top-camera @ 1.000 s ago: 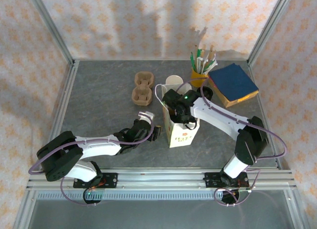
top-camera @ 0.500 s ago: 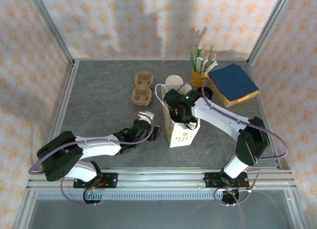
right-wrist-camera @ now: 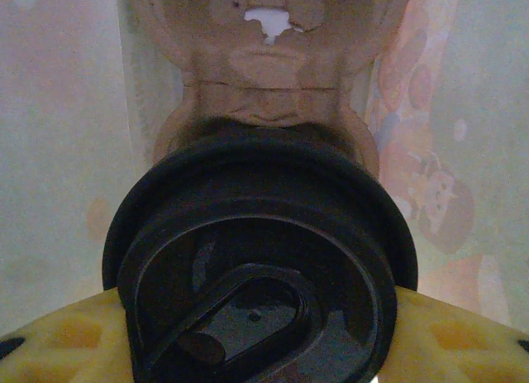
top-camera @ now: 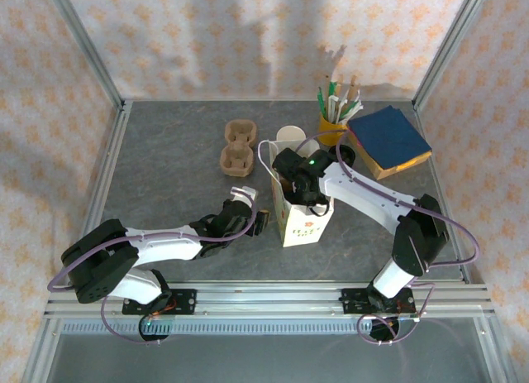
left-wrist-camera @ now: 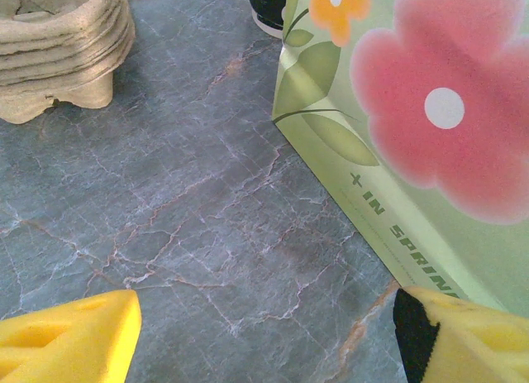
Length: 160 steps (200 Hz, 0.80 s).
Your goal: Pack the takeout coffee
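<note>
Two robot arms: left arm (top-camera: pixel 157 246), right arm (top-camera: pixel 372 197). One flowered paper bag (top-camera: pixel 304 222). One takeout coffee (right-wrist-camera: pixel 260 267), black lid. One pulp carrier stack (top-camera: pixel 238 146) on the table, layers too fine to count. One more pulp carrier (right-wrist-camera: pixel 273 69) inside the bag. One yellow cup (top-camera: pixel 331 133) of sticks and straws, contents too crowded to count. One white cup stack (top-camera: pixel 289 136). One blue square pile (top-camera: pixel 388 141).
</note>
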Motion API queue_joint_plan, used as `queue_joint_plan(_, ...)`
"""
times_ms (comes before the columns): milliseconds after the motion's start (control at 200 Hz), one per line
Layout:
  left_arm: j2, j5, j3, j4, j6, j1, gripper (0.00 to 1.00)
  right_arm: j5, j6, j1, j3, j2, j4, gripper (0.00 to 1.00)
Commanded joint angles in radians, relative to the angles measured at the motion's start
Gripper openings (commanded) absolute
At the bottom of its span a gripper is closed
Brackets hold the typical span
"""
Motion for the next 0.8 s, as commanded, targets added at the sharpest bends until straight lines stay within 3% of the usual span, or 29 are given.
queue_joint_plan(0, 0.007, -0.033, 0.021, -0.009, -0.004, -0.011, 0.82, -0.019, -0.015, -0.007, -0.037, 0.072, 0.050, 0.53)
queue_joint_plan(536, 0.010, -0.041, 0.039, -0.019, 0.007, -0.011, 0.82, -0.003, -0.009, -0.007, -0.019, 0.044, 0.044, 0.57)
queue_joint_plan(796, 0.007, -0.041, 0.034, -0.019, 0.003, -0.011, 0.82, 0.011, -0.012, -0.007, -0.009, 0.021, 0.034, 0.72)
